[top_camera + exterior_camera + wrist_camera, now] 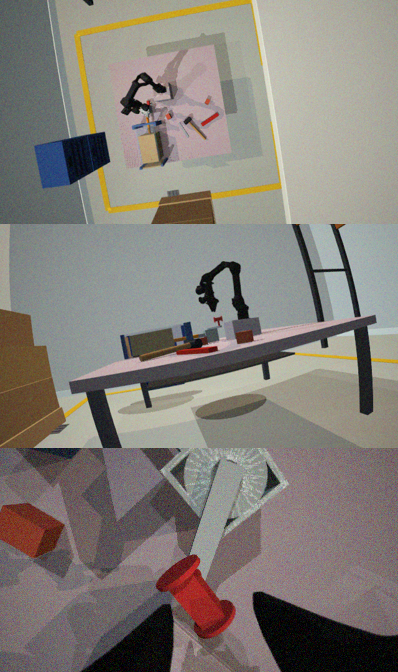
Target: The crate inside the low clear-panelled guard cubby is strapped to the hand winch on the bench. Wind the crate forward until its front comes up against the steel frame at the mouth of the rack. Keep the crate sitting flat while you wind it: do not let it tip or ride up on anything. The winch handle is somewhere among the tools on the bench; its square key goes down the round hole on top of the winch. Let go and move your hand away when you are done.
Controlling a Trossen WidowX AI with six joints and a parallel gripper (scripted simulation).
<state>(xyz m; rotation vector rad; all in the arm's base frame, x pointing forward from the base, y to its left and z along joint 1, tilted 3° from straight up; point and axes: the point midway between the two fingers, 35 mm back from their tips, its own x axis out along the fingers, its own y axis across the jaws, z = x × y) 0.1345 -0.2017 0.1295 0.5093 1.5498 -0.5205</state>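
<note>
The crate [149, 147] [150, 342] sits flat in the cubby, with a gap between its front and the blue frame [137, 126] [189, 331] at the mouth. An orange strap [148, 125] runs from it to the winch [212, 335] [194, 485]. The handle's pale crank arm [215, 515] lies across the winch top, with its red knob [148, 102] [217, 320] [202, 600] upright at the outer end. My gripper [213, 310] [212, 606] is open and empty, its tips just above the knob, which shows between them in the wrist view. The key's seating in the hole is hidden.
A hammer [197, 130] [168, 351], a red bar [210, 119] [197, 350] and a thin rod [184, 129] lie beside the cubby. One orange-red block [168, 116] [30, 528] is near the winch, another [208, 100] [244, 336] farther off. A grey block [242, 328] stands by the arm's base.
</note>
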